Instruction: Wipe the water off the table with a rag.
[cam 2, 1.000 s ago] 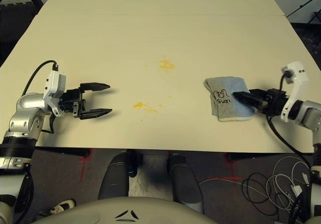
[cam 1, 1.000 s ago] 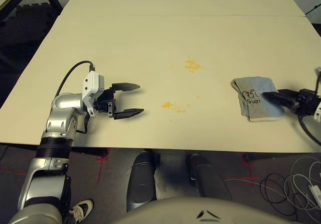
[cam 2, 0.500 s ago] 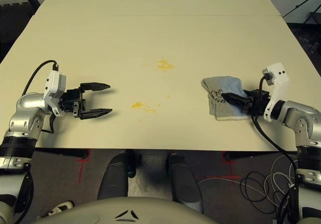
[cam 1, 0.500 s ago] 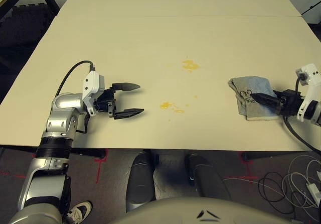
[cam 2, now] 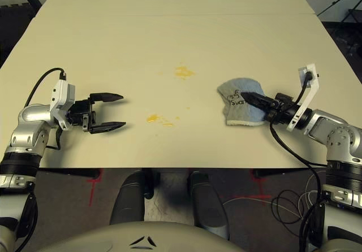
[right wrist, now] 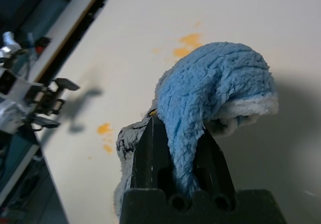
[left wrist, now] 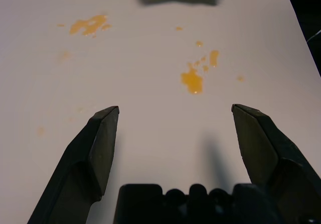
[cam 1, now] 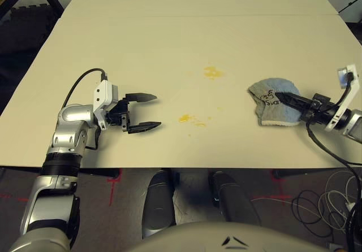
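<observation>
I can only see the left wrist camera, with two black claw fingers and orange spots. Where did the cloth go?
Observer: The rag is on the robot's right side of the table, pinched in the right claw.
Operator: Is it squeezed tight?
Observer: Yes. In the right wrist view the black fingers are shut on a fold of the blue cloth, which bulges up between them.
Operator: Is my claw near the spots?
Observer: The left claw is open, over the table, with the nearer patch of water between it and the rag.
Operator: Has any been wiped?
Observer: Not yet. The far patch is also untouched; the rag lies apart from both.
</observation>
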Tool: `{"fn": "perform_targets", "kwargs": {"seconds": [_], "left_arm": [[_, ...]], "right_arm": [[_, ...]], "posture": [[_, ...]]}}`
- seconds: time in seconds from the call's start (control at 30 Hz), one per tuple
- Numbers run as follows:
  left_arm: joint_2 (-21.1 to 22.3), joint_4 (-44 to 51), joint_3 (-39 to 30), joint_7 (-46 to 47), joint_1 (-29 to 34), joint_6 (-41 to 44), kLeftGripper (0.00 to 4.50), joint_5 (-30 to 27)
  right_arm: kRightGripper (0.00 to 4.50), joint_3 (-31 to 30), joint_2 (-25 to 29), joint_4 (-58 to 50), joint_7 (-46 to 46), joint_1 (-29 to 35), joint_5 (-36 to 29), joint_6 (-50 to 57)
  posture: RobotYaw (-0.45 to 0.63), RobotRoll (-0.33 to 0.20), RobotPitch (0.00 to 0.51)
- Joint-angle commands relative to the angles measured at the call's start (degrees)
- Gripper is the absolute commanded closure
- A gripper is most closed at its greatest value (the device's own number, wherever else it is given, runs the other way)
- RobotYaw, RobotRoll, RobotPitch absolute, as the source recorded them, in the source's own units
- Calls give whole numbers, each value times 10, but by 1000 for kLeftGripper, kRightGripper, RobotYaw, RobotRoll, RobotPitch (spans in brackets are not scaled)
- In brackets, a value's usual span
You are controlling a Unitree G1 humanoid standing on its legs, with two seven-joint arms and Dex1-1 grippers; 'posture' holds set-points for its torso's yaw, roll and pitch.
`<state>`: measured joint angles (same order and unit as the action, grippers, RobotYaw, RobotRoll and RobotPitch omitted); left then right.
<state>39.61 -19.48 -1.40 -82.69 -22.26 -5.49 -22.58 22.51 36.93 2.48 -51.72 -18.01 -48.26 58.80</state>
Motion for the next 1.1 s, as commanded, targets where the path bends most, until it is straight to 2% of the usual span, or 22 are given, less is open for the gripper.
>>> {"fn": "perform_targets", "kwargs": {"seconds": [0.03,0.17,0.33,0.77,0.97,1.1], "left_arm": [[14,-10,1,-15,9,-13,0,11],[17,-2,1,-15,16,-11,0,8],[21,9,-2,-12,24,-8,0,6],[31,49,-16,9,59,1,0,1],[33,52,-17,14,63,1,0,1],[36,46,-16,14,60,-1,0,4]], "right_arm": [[4396,-34,-22,-31,20,-5,-8,10],[4396,-92,-53,-40,38,-12,18,0],[4396,-199,-91,-52,34,-18,64,-26],[4399,-363,-218,-6,31,-92,150,-70],[4400,-400,-258,27,29,-122,183,-85],[4400,-404,-248,23,17,-124,191,-82]], "posture": [[97,0,228],[108,0,236],[125,0,244],[182,0,262],[187,0,263],[187,0,260]]}}
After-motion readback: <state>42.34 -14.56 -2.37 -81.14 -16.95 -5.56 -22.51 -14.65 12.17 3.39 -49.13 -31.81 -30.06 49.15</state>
